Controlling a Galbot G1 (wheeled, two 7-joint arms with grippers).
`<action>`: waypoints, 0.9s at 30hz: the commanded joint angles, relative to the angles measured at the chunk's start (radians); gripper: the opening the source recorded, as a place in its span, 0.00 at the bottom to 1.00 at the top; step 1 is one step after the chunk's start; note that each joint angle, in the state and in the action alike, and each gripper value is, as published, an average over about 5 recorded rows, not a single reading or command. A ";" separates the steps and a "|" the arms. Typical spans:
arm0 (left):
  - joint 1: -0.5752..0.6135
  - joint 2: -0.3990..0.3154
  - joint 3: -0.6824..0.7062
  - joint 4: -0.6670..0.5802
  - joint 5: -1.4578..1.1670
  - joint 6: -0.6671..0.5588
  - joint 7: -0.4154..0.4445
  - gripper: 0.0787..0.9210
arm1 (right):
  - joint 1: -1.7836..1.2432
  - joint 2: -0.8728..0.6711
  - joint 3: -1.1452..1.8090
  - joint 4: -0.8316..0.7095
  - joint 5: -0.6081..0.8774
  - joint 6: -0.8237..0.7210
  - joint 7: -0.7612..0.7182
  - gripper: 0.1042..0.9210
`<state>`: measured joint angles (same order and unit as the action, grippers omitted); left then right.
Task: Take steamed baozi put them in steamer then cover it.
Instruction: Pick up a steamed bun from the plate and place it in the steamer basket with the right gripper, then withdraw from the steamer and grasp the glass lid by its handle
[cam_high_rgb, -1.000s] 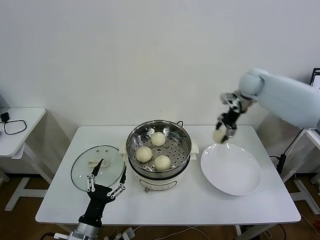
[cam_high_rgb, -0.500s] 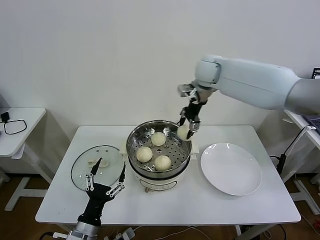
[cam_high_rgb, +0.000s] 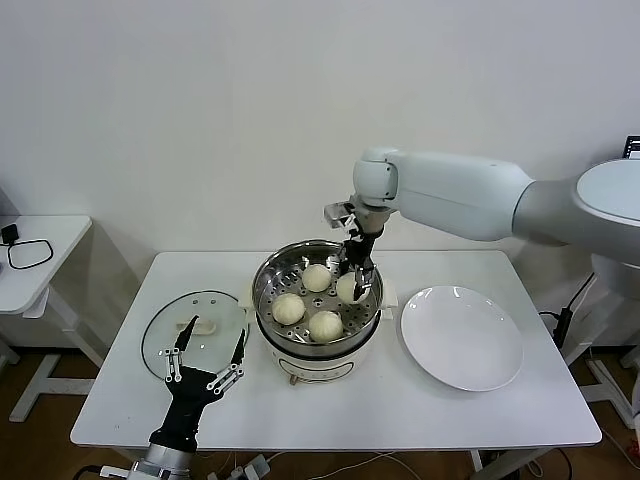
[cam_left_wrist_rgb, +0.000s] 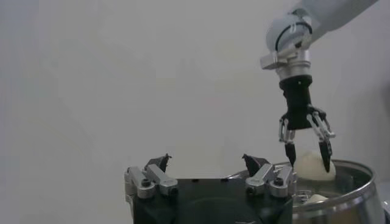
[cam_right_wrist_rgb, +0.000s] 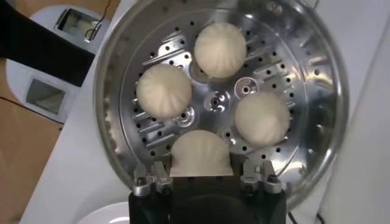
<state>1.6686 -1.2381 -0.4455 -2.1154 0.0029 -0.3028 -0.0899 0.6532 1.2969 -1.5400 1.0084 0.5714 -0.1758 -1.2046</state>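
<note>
Head view: right gripper (cam_high_rgb: 357, 272) is down inside the steamer (cam_high_rgb: 318, 296), jaws closed around the fourth baozi (cam_high_rgb: 349, 287) on the pot's right side. Three other baozi (cam_high_rgb: 289, 308) sit on the perforated tray. Glass cover (cam_high_rgb: 196, 334) lies flat on the counter (cam_high_rgb: 470, 408) just left of the steamer, cream handle up. Left gripper (cam_high_rgb: 203, 367) hangs over the cover's near edge, jaws spread wide, holding nothing. White plate (cam_high_rgb: 462, 337) to the right of the pot is bare.

Left wrist view: left gripper (cam_left_wrist_rgb: 210, 178) splayed open in the foreground. Farther off, the right gripper (cam_left_wrist_rgb: 308, 151) straddles a bun (cam_left_wrist_rgb: 313, 165) at the steamer rim (cam_left_wrist_rgb: 341, 196); whether the bun rests on the tray can't be told here.

Right wrist view: held baozi (cam_right_wrist_rgb: 201, 154) sits between the right gripper's fingers (cam_right_wrist_rgb: 152, 182), low over the tray, three buns (cam_right_wrist_rgb: 220, 50) spaced around the centre.

Judgement: buns look soft, light, easy to dent, so release gently. Cover is likely heavier, rigid, breakable, slick on the glass; take it by the centre handle (cam_high_rgb: 194, 325), not the rim.
</note>
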 joint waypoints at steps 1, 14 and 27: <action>-0.001 -0.001 -0.002 0.002 -0.001 0.000 -0.001 0.88 | -0.048 0.031 -0.008 -0.040 -0.024 0.000 0.023 0.68; -0.003 -0.002 -0.010 0.002 -0.005 0.000 -0.001 0.88 | -0.049 0.030 0.003 -0.050 -0.082 0.023 0.016 0.83; -0.008 0.004 -0.014 -0.002 0.023 -0.001 -0.009 0.88 | -0.044 -0.130 0.282 0.109 -0.056 0.113 0.105 0.88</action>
<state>1.6640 -1.2358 -0.4592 -2.1161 0.0059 -0.3038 -0.0951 0.6123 1.2715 -1.4536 1.0160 0.4994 -0.1248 -1.1858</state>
